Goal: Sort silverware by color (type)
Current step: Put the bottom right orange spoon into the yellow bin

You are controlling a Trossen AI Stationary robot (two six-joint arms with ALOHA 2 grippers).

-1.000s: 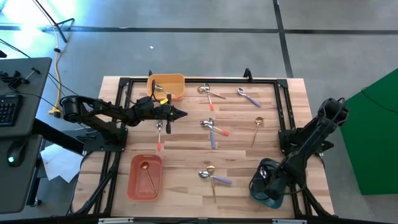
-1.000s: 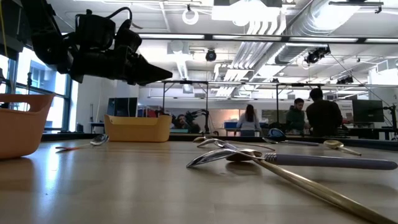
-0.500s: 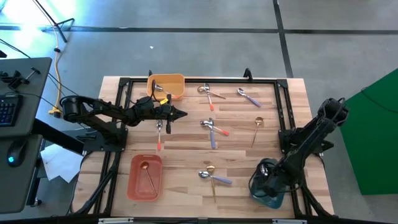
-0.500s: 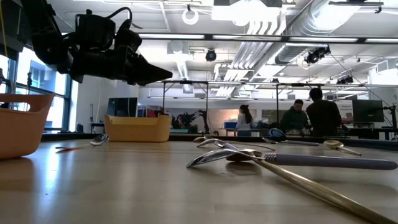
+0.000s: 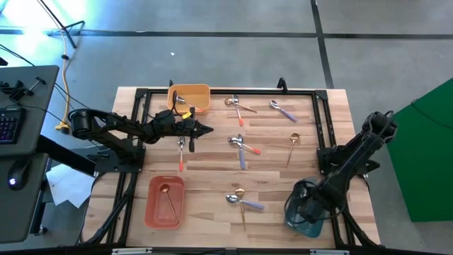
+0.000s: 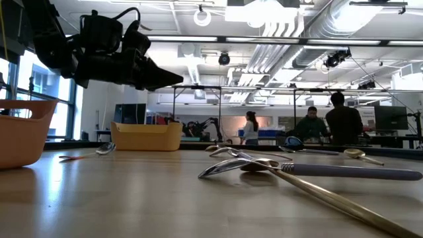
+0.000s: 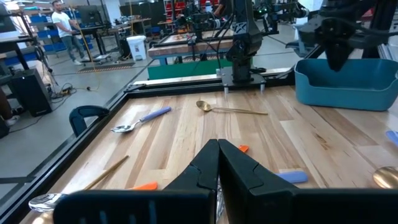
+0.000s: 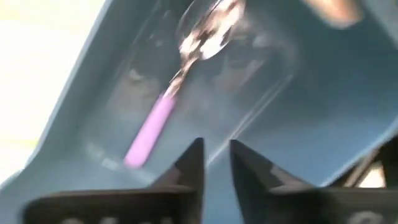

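Left end effector (image 5: 210, 129) pinched fully together, empty, hovering above the bench (image 5: 212, 163) just beside the red-handled spoon (image 5: 181, 150) lying below it. Right end effector (image 8: 216, 163) down inside the teal bin (image 5: 306, 227) at the near right corner, fingers a narrow gap apart, nothing between them; purple-handled spoon (image 8: 180, 81) lying loose on the bin floor past the fingertips.

Yellow-orange bin (image 5: 190, 98) at the far edge, close behind the left arm. Red bin (image 5: 153, 212) near left, gold spoon (image 5: 168, 202) inside.

Scattered on the open bench: crossed pair mid-bench, red-handled and purple-handled (image 5: 243, 147); gold spoon (image 5: 292, 147) toward the right rail; purple-handled spoon (image 5: 282, 109) and red-handled spoon (image 5: 241, 108) near the far edge; crossed gold and purple-handled spoons (image 5: 242, 202) near the front, between the red and teal bins.

Black frame rails (image 5: 324, 127) around the bench edge. Low view: crossed spoons (image 6: 277, 168) in front, blocking part of the far bench; people (image 6: 327, 119) standing in the room beyond. Keyboard and mouse on a side desk (image 5: 21, 142) at left.
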